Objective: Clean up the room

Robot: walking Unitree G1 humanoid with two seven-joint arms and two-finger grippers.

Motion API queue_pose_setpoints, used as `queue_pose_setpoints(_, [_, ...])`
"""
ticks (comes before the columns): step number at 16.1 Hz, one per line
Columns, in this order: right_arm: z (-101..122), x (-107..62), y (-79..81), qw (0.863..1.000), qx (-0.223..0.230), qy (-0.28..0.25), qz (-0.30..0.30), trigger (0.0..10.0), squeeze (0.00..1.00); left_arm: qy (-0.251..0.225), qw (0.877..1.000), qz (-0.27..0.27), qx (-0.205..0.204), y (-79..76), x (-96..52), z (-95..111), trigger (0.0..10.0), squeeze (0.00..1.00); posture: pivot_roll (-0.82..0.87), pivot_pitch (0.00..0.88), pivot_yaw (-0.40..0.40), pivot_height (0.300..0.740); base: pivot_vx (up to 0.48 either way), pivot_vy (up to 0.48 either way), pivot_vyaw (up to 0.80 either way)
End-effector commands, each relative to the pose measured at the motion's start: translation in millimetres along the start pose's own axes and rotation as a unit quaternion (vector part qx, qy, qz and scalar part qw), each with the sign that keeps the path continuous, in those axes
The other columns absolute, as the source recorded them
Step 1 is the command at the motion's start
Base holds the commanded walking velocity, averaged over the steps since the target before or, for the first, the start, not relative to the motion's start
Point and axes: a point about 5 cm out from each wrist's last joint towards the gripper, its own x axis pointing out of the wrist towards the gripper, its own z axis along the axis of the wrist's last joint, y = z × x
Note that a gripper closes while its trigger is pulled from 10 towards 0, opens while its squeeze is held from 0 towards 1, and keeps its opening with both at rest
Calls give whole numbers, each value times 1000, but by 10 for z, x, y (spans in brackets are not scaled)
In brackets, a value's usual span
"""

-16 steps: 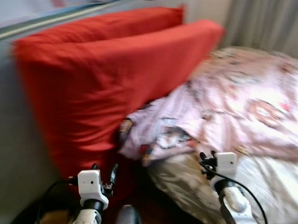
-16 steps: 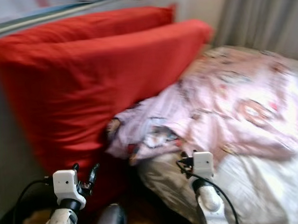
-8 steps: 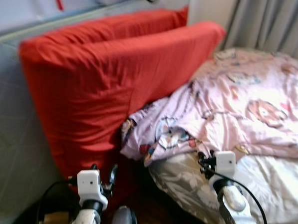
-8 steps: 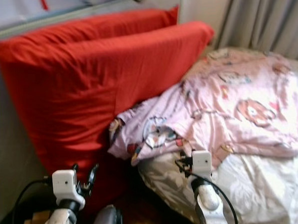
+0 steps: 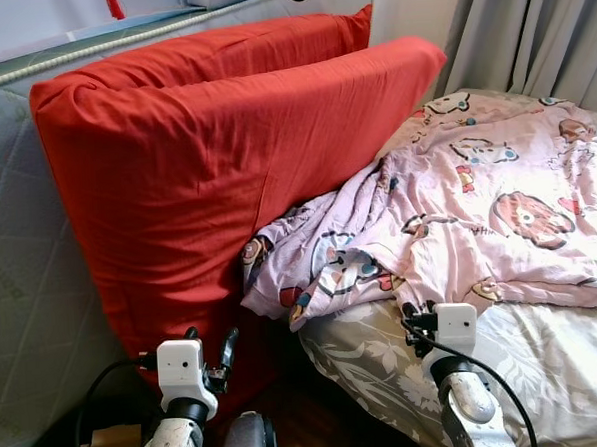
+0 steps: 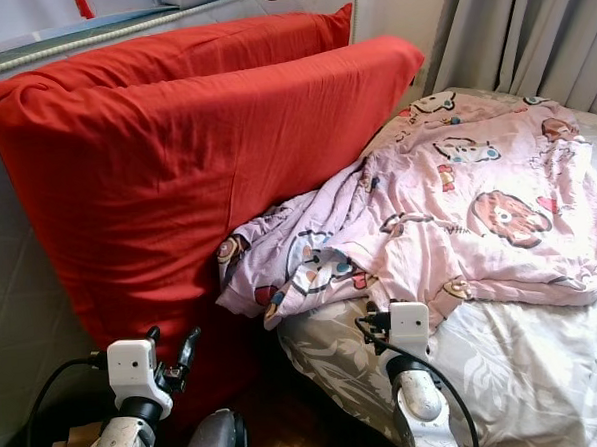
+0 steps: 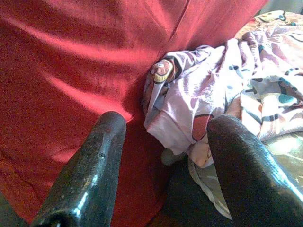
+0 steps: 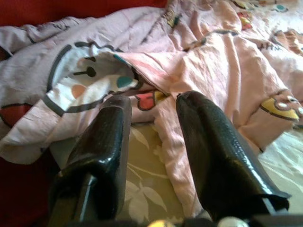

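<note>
We stand at the corner of the bed (image 5: 547,371). Our left claw (image 7: 163,156) is low in front of the big red cushion (image 5: 225,157), and our right claw (image 8: 154,137) is low by the bed edge. Both claws are spread apart and hold nothing.

The thing to tidy looks like the pink blanket (image 5: 458,205). It lies in a messy heap on the bed, bunched up against the cushion, with one end hanging over the edge ahead of our left claw.

What could go wrong? If we pinch only a thin bit of the blanket, it may slip out. If we pull hard, the part bunched against the cushion may drag it, and it could tip. We might also pinch the grey sheet (image 8: 142,198) with the blanket and pull it off too.
</note>
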Motion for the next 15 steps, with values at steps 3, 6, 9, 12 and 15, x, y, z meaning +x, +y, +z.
queue_pose_setpoints(3, [16, 12, 2, 1000, -5, -3, 3, 10000, 0, -2, 1000, 0, -1, 3, 12, 24, 10000, 0, 105, 0, -12, 593, 0, 0, 0])
queue_pose_setpoints(6, [19, 8, 20, 1000, -3, -8, 9, 10000, 0, -1, 1000, -1, 0, 2, 13, 21, 10000, 0, 105, 0, -11, 593, 0, 0, 0])
queue_pose_setpoints(9, [16, 5, 39, 1000, -1, -9, 13, 10000, 0, 0, 1000, -1, 0, 3, 13, 21, 10000, 0, 106, 0, -9, 593, 0, 0, 0])
queue_pose_setpoints(12, [7, 3, 54, 1000, -4, -8, 16, 10000, 0, 0, 1000, -3, -1, 1, 13, 21, 10000, 0, 107, 0, -9, 593, 0, 0, 0])
queue_pose_setpoints(15, [5, 1, 52, 1000, -4, -8, 16, 10000, 0, 2, 1000, -4, -2, -1, 13, 20, 10000, 0, 107, 0, -8, 593, 0, 0, 0])
